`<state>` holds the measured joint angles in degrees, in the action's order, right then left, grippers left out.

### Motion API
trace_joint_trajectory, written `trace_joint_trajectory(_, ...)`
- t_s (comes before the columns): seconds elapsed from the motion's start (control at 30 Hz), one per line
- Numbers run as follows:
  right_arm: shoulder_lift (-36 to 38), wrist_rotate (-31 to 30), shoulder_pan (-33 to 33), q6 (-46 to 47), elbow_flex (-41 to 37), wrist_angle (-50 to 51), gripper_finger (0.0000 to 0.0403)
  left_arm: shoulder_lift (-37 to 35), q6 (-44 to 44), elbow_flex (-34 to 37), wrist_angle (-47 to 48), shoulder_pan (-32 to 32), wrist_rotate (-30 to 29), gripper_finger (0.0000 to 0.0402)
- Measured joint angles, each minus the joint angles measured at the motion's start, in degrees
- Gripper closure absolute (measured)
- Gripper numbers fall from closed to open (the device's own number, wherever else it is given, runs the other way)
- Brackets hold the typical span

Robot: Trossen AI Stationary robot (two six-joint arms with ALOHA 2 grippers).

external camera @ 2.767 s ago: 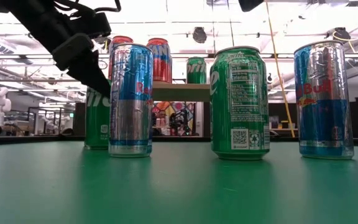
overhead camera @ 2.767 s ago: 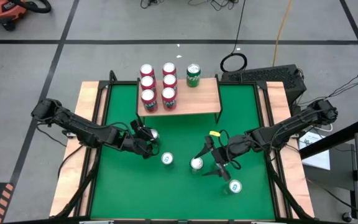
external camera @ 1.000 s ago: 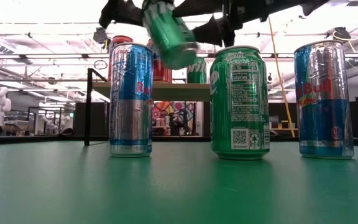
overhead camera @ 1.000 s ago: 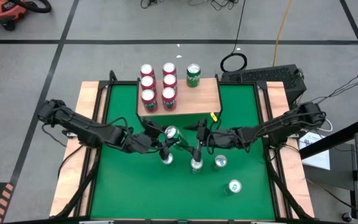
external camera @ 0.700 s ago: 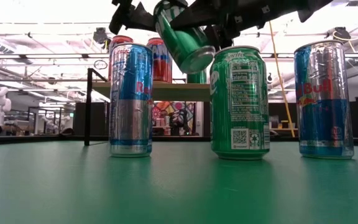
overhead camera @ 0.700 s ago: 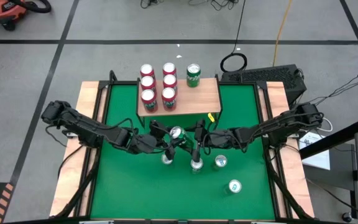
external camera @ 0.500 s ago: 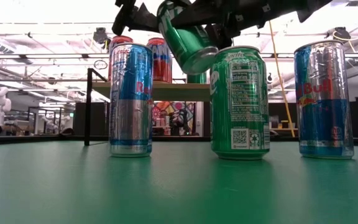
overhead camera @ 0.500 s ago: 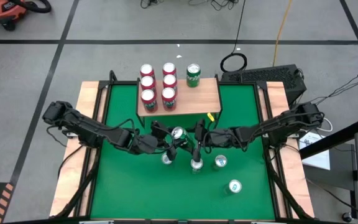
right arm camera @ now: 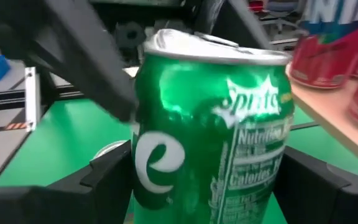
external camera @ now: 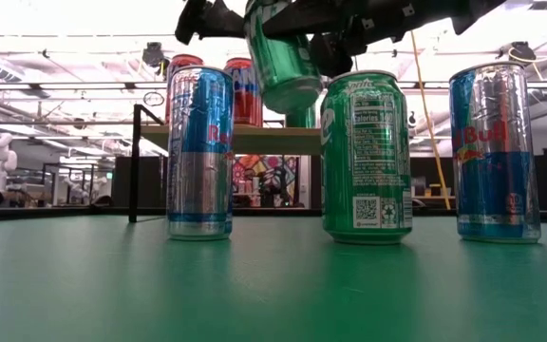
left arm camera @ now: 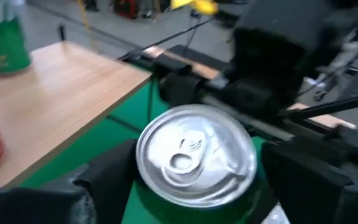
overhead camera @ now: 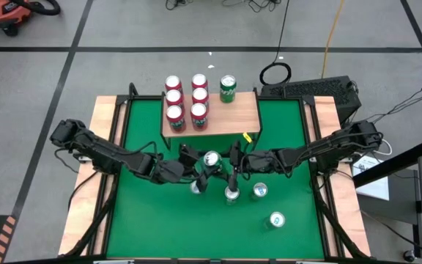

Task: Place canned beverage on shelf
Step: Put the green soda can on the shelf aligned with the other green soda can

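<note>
Green Sprite can held in the air between both arms, just in front of the shelf.

The green soda can with a silver top (overhead camera: 212, 158) hangs above the green tabletop (overhead camera: 145, 227), roughly upright and slightly tilted in the low view, just short of the front edge of the small light-wood shelf on thin black legs (overhead camera: 233, 117). The left gripper (overhead camera: 200, 163) is opening its dark fingers (left arm camera: 114, 180) to let go of the can. The right gripper (overhead camera: 229, 160) sits against the can's other side, its fingers (right arm camera: 107, 171) holding the can. On the shelf stand six red cans (overhead camera: 187, 99) in two rows and one green can (overhead camera: 228, 88). Below the held can, three blue-and-silver cans (overhead camera: 196, 188) (overhead camera: 277, 219) and one green can (overhead camera: 231, 193) (overhead camera: 259, 191) stand on the tabletop.
</note>
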<state>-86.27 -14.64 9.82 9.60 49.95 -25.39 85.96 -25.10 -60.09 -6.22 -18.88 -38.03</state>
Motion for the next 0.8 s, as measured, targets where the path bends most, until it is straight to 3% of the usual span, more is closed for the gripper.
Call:
trace_joint_trajectory(0.2,1.5,1.7,0.0,0.0,0.0,0.4,0.0104,0.0,6.1,0.0,-6.0,-0.2,2.1,0.0007)
trace_joint_trajectory(0.6,6.9,4.8,-0.1,-1.6,-0.1,2.0,0.0104,-6.6,18.1,-0.2,-7.0,-3.9,4.6,0.0018)
trace_joint_trajectory(0.8,7.9,8.2,0.4,-1.9,-0.1,1.9,0.0104,-9.3,19.5,-0.2,-3.7,-7.6,4.2,0.0018)
